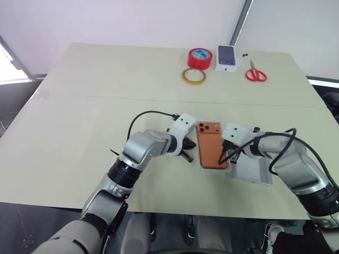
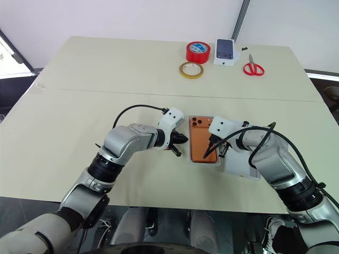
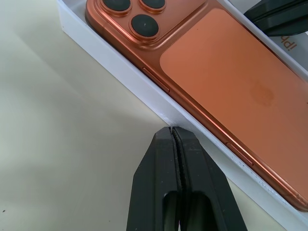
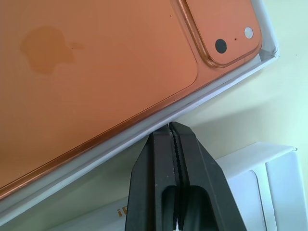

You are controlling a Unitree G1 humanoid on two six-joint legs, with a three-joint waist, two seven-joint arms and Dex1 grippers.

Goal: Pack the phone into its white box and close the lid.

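Both pincers closed beside white box (image 1: 202,153); phone (image 1: 211,145) inside, lengthwise, camera end far.

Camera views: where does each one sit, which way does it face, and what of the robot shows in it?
Left eye and right eye views: on the head, looking forward and down over the table; both arms show, the left gripper and right gripper flanking the phone in the white box.
Left wrist view: along the left gripper's shut fingers, tips at the box wall.
Right wrist view: along the right gripper's shut fingers, at the opposite wall.
Shared: both wrist views show the phone lying camera side up.
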